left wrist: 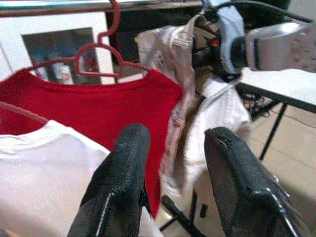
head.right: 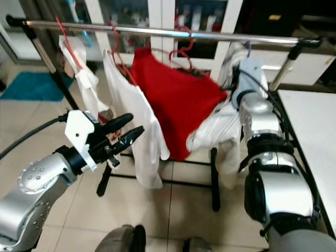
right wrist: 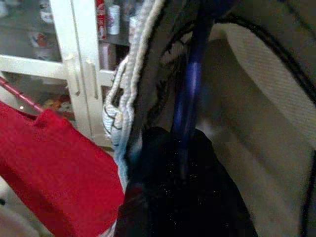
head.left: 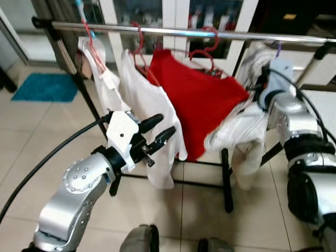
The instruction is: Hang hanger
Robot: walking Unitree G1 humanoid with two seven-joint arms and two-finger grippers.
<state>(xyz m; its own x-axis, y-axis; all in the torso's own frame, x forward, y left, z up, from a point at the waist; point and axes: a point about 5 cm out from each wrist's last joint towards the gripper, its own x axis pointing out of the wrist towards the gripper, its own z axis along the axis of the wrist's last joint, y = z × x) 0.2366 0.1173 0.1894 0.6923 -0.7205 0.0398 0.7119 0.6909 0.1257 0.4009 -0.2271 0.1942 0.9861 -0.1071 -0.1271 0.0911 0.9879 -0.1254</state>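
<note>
Head view: left gripper (head.left: 157, 135) spread apart, empty, in front of the white shirt (head.left: 149, 105); red shirt (head.left: 202, 100) on the rail (head.left: 210, 34).
Left wrist: fingers (left wrist: 123, 173) parted, nothing between.
Right wrist: right gripper (right wrist: 177, 182) clenched on the blue hanger (right wrist: 190, 94), inside the pale garment (right wrist: 256, 123).

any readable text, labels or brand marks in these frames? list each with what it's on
None legible.
Bottles and cans in the glass cabinet: labels show as red and white blur, too small to read.
Red shirt, white shirt, cream garment: no print visible.
Left pincer and right pincer: no markings visible.
</note>
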